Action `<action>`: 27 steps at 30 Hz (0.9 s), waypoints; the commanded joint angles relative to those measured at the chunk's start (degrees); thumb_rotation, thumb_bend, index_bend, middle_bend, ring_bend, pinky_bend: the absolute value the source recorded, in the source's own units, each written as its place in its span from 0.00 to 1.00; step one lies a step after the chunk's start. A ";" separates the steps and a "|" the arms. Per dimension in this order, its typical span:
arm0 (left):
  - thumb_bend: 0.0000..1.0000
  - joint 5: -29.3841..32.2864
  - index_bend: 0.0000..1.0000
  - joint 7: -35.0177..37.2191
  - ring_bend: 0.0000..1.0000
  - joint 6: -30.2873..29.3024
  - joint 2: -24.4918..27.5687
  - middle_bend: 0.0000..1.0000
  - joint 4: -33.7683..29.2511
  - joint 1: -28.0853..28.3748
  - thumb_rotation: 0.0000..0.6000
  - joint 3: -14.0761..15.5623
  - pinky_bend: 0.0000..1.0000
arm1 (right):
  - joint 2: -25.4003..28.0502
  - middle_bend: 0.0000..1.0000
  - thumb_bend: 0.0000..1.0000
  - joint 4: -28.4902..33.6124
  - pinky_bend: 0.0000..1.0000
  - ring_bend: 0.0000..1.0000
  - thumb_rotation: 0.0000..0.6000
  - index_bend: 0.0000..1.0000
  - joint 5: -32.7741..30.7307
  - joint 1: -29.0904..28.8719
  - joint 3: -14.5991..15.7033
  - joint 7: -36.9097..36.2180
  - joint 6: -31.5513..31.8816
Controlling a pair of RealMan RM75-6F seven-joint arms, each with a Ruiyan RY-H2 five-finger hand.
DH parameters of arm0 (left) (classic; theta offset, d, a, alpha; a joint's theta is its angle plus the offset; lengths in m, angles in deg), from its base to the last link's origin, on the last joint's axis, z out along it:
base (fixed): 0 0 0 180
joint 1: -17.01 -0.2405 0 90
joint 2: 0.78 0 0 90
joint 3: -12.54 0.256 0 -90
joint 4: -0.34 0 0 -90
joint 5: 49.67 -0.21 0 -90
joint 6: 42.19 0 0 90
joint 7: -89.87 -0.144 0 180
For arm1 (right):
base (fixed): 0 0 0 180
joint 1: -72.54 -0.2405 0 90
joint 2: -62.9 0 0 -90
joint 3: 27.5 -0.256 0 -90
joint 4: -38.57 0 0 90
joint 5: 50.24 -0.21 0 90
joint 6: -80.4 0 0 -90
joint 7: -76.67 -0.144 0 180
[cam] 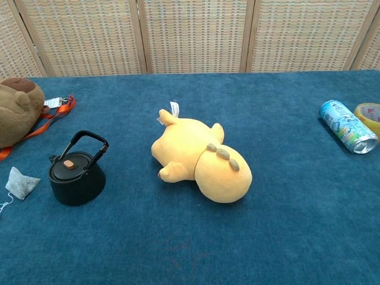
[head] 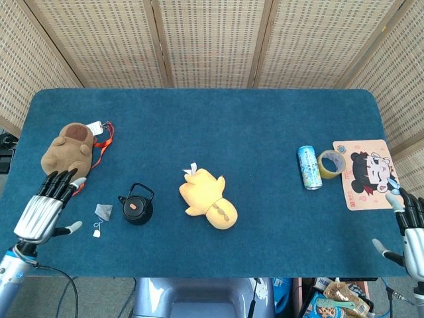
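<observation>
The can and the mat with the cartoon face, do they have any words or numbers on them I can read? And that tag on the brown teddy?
Can: print on its label, too blurred to read.
Cartoon mat: small marks beside the face, too small to read.
Tag on the brown plush: too small to read.
Tape roll: red print inside its core, too small to read.
So nothing can be read here.

A yellow plush toy (cam: 199, 157) lies on its side in the middle of the blue surface (cam: 285, 208), its round head toward the near right. Well to its left stands a black teapot (cam: 76, 173) with its handle tilted up, and just left of that lies a tea bag (cam: 21, 181). At the far left edge sits a brown plush toy (cam: 16, 111) with an orange strap (cam: 54, 116). At the right edge a can (cam: 347, 126) lies on its side beside a roll of tape (cam: 369, 114).
</observation>
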 commanded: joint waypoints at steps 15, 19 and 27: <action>0.29 7.32 0.44 -9.78 0.00 16.43 -10.94 0.00 6.89 12.76 1.00 -1.95 0.00 | -0.40 0.00 0.00 -0.40 0.00 0.00 1.00 0.00 -2.25 -0.97 -0.07 1.55 -3.12; 0.32 8.20 0.45 -10.97 0.00 16.96 -11.83 0.00 6.66 13.44 1.00 -1.71 0.00 | -0.31 0.00 0.00 -0.27 0.00 0.00 1.00 0.00 -2.34 -1.02 -0.03 1.56 -3.29; 0.36 11.17 0.46 -15.66 0.00 18.17 -12.91 0.00 5.25 14.79 1.00 -1.46 0.00 | -0.02 0.00 0.00 -0.21 0.00 0.00 1.00 0.00 -2.67 -1.07 0.01 1.23 -3.66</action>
